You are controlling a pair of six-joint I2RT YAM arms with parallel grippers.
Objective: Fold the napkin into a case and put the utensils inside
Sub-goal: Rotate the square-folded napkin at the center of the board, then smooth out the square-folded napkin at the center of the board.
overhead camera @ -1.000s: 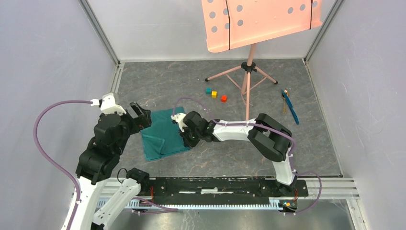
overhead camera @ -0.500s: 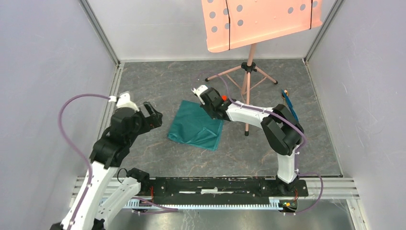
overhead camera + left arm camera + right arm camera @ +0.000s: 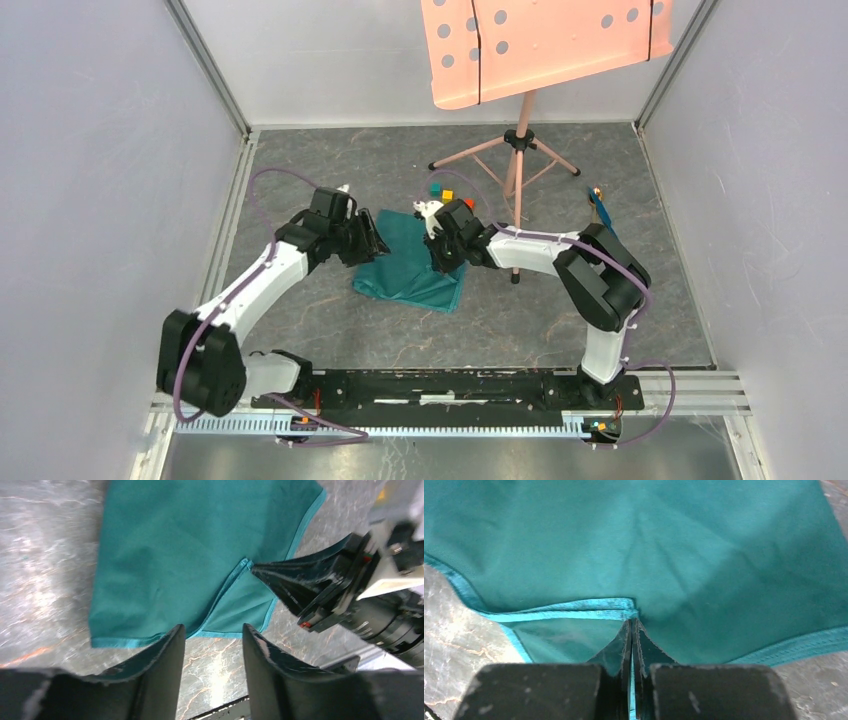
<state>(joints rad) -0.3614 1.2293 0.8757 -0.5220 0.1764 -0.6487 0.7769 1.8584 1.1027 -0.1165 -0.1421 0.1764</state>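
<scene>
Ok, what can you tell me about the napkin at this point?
The napkin is soft teal-green cloth with a lighter stitched hem. It lies mostly flat on the grey marbled table between the two arms. It is folded over, one layer on another, with slight creases. The right pincer is shut on a corner of the upper layer's hem. The left pincer hangs open at the napkin's left side, seemingly not touching it.

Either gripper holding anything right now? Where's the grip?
Right gripper pinches the napkin at a hemmed corner of its top layer. Left gripper is open, holding nothing.
</scene>
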